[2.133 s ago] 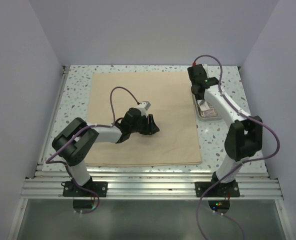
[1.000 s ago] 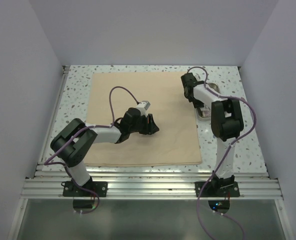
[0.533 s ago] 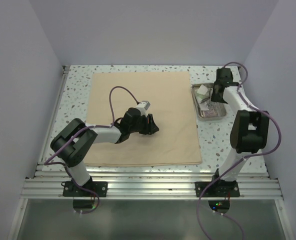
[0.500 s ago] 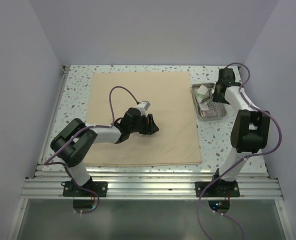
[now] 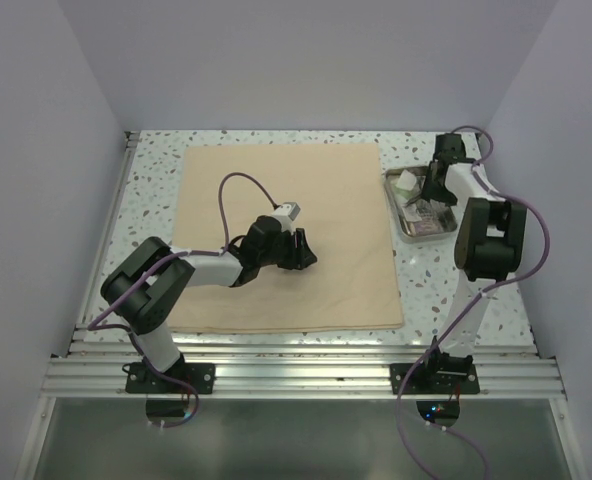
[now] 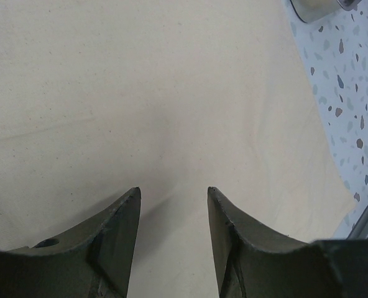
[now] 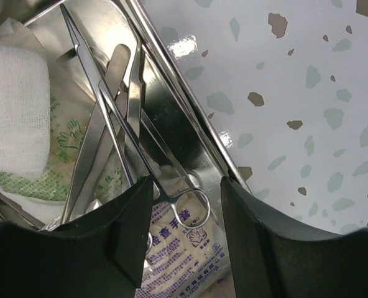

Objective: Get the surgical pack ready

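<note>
Tan cloth [image 5: 326, 190] lay flat, centre frame; steel tray [image 5: 421, 237] beside its right edge held instruments [image 7: 133, 93] and packets [image 7: 184, 245].

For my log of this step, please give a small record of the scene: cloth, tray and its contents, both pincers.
cloth: tan, spread flat on the table
tray: steel, on the table just beyond the cloth's right edge
tray contents: steel instruments, white gauze, printed packets
left pincer: open, empty, over the cloth's middle
right pincer: open, empty, above the tray
</note>
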### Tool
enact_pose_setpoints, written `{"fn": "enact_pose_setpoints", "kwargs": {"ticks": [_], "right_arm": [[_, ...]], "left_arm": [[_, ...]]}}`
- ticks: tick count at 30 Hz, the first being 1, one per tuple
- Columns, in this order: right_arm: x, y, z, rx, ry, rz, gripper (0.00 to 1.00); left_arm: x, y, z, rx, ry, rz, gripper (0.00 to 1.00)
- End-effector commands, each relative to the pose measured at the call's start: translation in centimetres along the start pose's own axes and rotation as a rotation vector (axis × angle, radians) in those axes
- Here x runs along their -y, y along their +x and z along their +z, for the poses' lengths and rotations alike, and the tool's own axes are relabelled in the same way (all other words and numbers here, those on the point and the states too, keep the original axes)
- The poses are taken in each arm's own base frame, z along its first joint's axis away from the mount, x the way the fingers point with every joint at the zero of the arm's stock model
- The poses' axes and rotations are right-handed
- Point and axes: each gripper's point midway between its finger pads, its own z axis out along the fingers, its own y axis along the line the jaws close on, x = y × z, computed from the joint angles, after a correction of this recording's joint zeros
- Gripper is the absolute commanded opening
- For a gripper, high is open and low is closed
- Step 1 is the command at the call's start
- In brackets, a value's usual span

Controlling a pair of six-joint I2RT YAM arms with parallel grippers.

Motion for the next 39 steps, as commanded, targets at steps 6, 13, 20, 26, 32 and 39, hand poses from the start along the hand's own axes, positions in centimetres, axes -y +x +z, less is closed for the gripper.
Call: {"fn": "enact_pose_setpoints", "kwargs": {"ticks": [6, 13, 20, 26, 32, 39], "right_arm": [[0.3, -2.5, -0.1, 0.076, -0.005, 0.046, 0.51], [1.5, -5.3, -3.6, 0.204, 0.000, 0.069, 0.54], [1.9, -6.3, -2.4, 0.191, 0.020, 0.063, 0.61], [1.7, -5.1, 0.3, 0.137, 0.028, 0.051, 0.61], [2.0, -4.5, 1.7, 0.111, 0.030, 0.059, 0.61], [1.8, -3.3, 2.7, 0.074, 0.021, 0.060, 0.45]], "left_arm": [[0.6, -1.6, -0.3, 0.041, 0.011, 0.033, 0.52], [0.5, -1.5, -0.2, 0.037, 0.010, 0.032, 0.52], [0.4, -1.4, -0.2, 0.036, 0.008, 0.034, 0.52], [0.3, -1.4, 0.0, 0.033, 0.004, 0.032, 0.52], [0.2, -1.2, 0.0, 0.029, 0.005, 0.032, 0.52], [0.3, -1.2, 0.2, 0.026, 0.010, 0.030, 0.52]]}}
